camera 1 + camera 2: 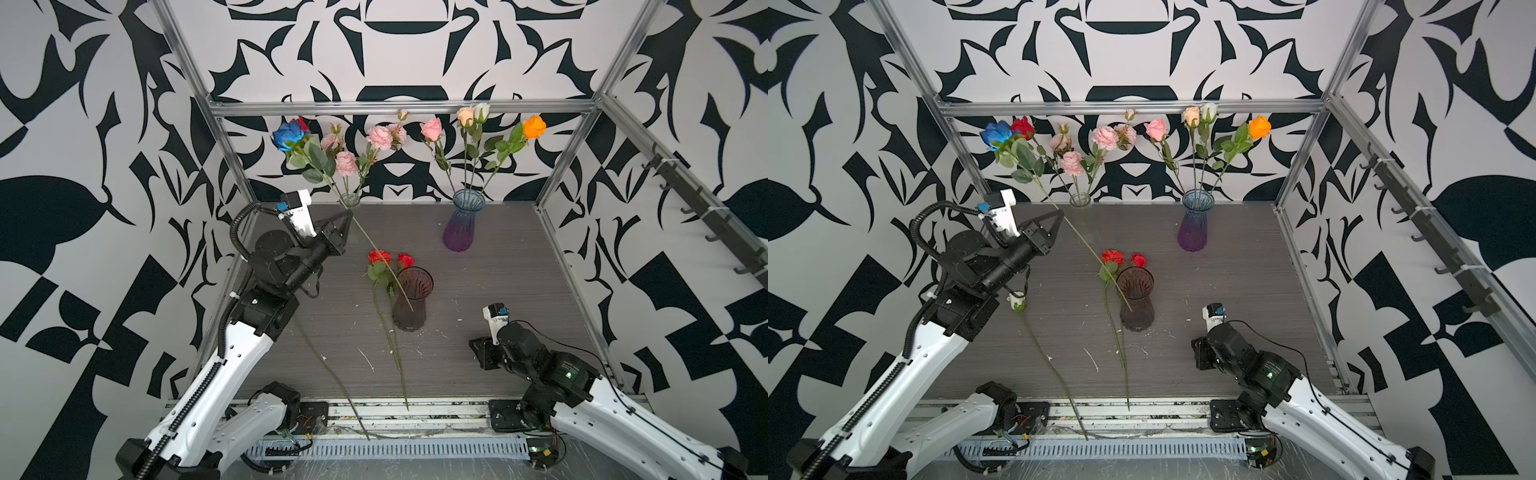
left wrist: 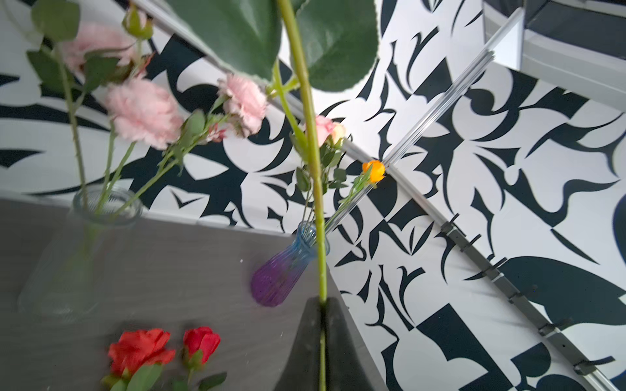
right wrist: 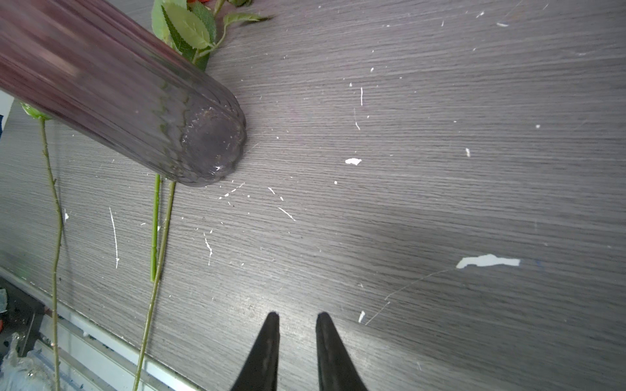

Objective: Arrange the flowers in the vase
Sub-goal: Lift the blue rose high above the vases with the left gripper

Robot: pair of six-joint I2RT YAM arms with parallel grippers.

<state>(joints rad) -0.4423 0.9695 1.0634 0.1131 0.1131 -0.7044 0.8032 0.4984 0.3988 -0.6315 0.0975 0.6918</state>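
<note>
**A:** In a top view the left arm is closest. Its left gripper pinches the blue rose mid-stem, with the stem's foot in front of the smoky vase. Two red roses lie on the table beside it.

**B:** Left wrist view?

**A:** The jaws are clamped tight on the stem.

**B:** Right wrist?

**A:** The right gripper is empty, jaws narrowly apart, near the vase's base. I'd judge this is the insertion step. Next it needs to lower the stem, then let go.

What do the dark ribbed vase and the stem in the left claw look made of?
Dark smoky-purple ribbed vase: see-through tinted glass or plastic, glossy; stems show through its wall. Blue rose's green stem, in the left claw: smooth, evenly green, probably plastic.
</note>
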